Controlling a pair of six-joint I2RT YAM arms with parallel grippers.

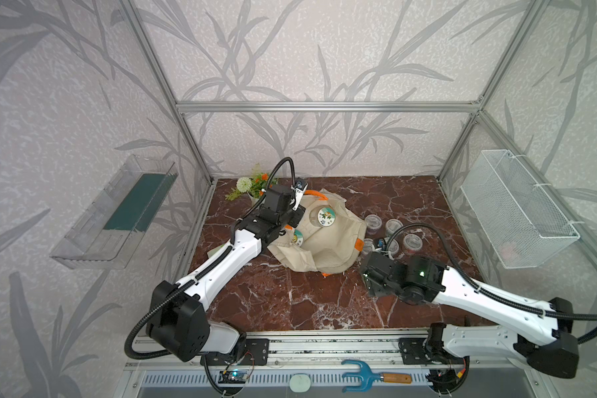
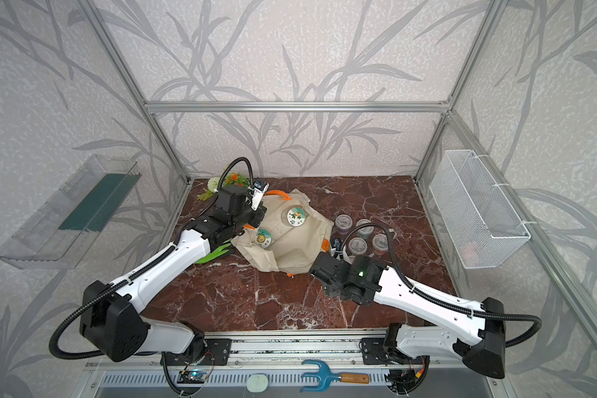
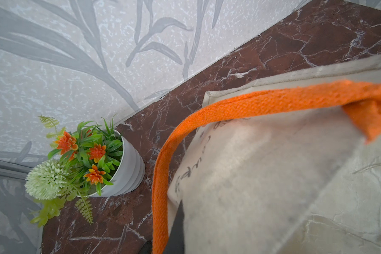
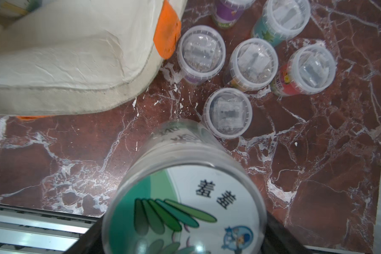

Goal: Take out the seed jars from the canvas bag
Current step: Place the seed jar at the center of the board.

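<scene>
Beige cloth first: canvas bag (image 1: pixel 324 251) slumped, orange strap pinched by left gripper (image 1: pixel 295 217), jaws closed tight; presumably keeps the mouth lifted for access. Just right of bag: 6 clear-lidded seed jars (image 4: pixel 253 63) upright, clustered, apparently a drop zone. Off bag's right corner: right gripper (image 4: pixel 185 239) clamped around 1 white-lidded jar (image 4: pixel 180 158), beside the cluster; lifted. Probably ready for set-down. At bag's open top: 2 white-lidded jars (image 1: pixel 326 217), apparently left to extract.

Canvas bag (image 1: pixel 328 248) mid-table (image 1: pixel 290 303); seed jars (image 1: pixel 394 226) just R; flower pot (image 3: pixel 130 167) back-L.
</scene>
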